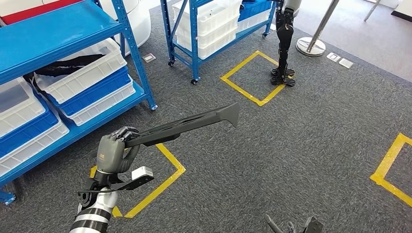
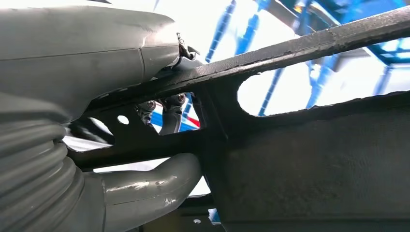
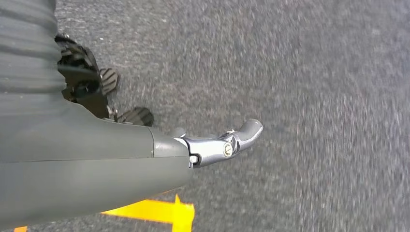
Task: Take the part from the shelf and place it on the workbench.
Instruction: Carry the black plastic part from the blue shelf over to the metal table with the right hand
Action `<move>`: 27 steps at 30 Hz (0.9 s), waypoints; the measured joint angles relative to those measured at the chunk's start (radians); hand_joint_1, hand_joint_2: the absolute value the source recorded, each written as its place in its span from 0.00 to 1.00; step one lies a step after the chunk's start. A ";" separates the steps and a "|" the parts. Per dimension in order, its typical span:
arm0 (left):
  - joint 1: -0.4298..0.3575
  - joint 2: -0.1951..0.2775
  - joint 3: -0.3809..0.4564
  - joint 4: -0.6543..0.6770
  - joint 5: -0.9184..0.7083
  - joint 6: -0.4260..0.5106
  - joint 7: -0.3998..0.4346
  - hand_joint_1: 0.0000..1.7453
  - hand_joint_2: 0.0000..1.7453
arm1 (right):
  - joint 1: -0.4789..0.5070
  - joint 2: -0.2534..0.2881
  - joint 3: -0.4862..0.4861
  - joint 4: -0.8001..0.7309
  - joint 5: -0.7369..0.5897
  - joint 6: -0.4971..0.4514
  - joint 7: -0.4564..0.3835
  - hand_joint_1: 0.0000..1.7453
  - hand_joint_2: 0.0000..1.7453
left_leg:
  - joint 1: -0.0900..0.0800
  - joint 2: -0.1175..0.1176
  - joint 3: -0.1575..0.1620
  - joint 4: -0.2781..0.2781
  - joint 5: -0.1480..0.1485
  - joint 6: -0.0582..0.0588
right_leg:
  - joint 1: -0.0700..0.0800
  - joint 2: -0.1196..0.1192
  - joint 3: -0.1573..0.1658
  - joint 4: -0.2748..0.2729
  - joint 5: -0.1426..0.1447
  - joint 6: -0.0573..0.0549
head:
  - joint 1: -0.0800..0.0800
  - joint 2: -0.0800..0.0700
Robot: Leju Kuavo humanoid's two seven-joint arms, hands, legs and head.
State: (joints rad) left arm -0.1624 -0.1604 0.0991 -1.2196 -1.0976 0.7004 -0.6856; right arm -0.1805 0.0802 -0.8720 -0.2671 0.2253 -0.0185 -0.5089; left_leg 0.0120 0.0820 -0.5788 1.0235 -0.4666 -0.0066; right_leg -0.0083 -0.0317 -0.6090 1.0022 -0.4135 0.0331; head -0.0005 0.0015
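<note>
part (image 1: 187, 125), long, flat and black, sits in the left hand (image 1: 114, 148), held up in the air over the grey carpet (image 1: 301, 145), well clear of the blue shelf (image 1: 58, 34). the hand's dark fingers wrap one end of it, and the rest runs out away from the shelf, rising a little, to a broader flared tip. in the left wrist view the part (image 2: 300, 159) crosses close in front of the camera, a dark plate with cut-out openings and a narrow upper bar, and the left hand (image 2: 96, 63) grips it with the thick grey thumb (image 2: 150, 186) under one rail and the palm cover above it; bits of blue frame show bright and blurred through the openings.

the blue shelf stands beside the left hand, its lower levels carrying white and blue bins (image 1: 82, 82), one white bin holding a dark item that is too small to make out. a second blue rack (image 1: 209, 29) on castors stands farther beyond the shelf, also loaded with white and blue bins. yellow tape squares (image 1: 252, 77) mark the carpet: one just beyond the shelf's far corner post, one below the held part, one well away from the shelf at the far side. another legged robot's dark legs (image 1: 284, 48) stand at the edge of the first square, near a silver post base (image 1: 311, 46).

the right hand (image 3: 159, 154) hangs over the carpet with a finger stretched out straight and nothing in it; how the other fingers lie cannot be told.
</note>
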 joint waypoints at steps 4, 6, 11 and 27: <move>-0.033 0.021 -0.059 0.026 0.012 0.000 0.030 1.00 1.00 | -0.002 0.000 0.001 0.000 -0.011 0.002 0.000 0.00 1.00 | 0.007 -0.075 -0.073 0.166 -0.101 -0.011 | -0.011 0.031 0.005 -0.008 0.008 -0.027 | -0.008 0.000; -0.040 0.030 -0.082 0.040 0.017 0.000 0.042 1.00 1.00 | -0.002 0.000 0.001 0.000 -0.016 0.004 0.000 0.00 1.00 | 0.008 -0.085 -0.125 0.267 -0.134 -0.013 | -0.009 0.054 0.005 -0.007 0.008 -0.031 | -0.009 0.000; -0.066 0.049 -0.124 0.062 0.020 0.000 0.061 1.00 1.00 | -0.002 0.000 0.001 0.000 -0.025 0.008 0.000 0.00 1.00 | 0.023 -0.136 -0.030 0.057 -0.004 -0.017 | -0.010 0.123 -0.001 0.012 0.003 -0.020 | -0.009 0.000; -0.098 0.054 -0.151 0.094 0.041 0.000 0.036 1.00 1.00 | -0.001 -0.003 0.008 0.000 -0.042 0.017 0.000 0.00 1.00 | 0.003 0.007 -0.006 0.006 -0.001 0.011 | -0.002 -0.041 -0.029 0.024 0.002 0.023 | 0.004 0.000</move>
State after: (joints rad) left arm -0.2609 -0.1061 -0.0524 -1.1257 -1.0566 0.7004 -0.6494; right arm -0.1816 0.0770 -0.8644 -0.2669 0.1829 -0.0013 -0.5087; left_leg 0.0145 0.0894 -0.5852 1.0293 -0.4677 0.0047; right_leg -0.0105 -0.0726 -0.6380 1.0262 -0.4119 0.0564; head 0.0031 0.0015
